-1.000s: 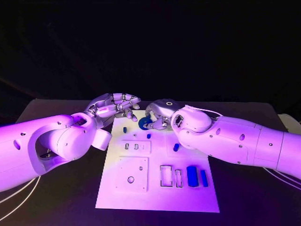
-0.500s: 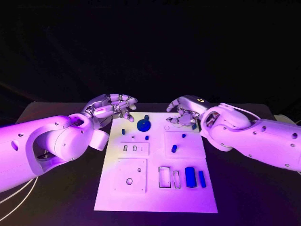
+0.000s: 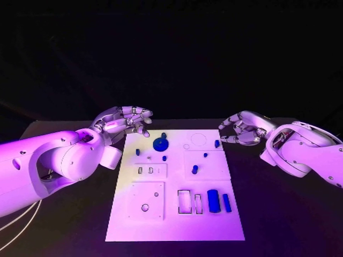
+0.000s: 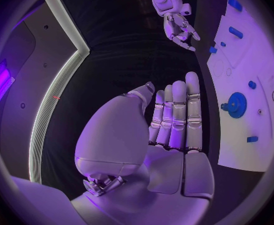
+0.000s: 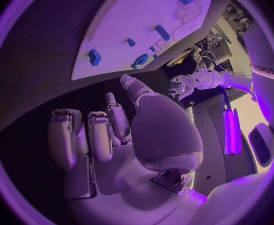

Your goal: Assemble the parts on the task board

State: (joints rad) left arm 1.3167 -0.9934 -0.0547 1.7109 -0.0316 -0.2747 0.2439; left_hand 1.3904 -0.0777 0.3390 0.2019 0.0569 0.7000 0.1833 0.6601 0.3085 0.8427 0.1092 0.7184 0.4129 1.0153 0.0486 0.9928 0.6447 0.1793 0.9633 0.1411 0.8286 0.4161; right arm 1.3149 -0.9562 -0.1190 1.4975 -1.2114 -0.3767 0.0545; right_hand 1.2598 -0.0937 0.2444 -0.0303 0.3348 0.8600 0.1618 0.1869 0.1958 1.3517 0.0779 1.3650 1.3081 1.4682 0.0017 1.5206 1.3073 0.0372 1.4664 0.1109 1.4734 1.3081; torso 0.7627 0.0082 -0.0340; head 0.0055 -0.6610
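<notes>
White task board (image 3: 175,214) lies mid-table with small blue parts on it, a blue gear (image 3: 161,143) standing near its twelve-o'clock edge. Left hand (image 3: 125,122) hovers off the board's eleven-o'clock corner, fingers loosely apart and grasping nothing. Right hand (image 3: 243,128) hangs off the one-o'clock corner, fingers curled in, empty.

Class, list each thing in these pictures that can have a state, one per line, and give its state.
Left hand: holds nothing, fingers apart, beside the board's far left corner.
Right hand: holds nothing, fingers curled, off the board's far right corner.
Blue gear: resting on the board, untouched.
Task board: flat on the table.
</notes>
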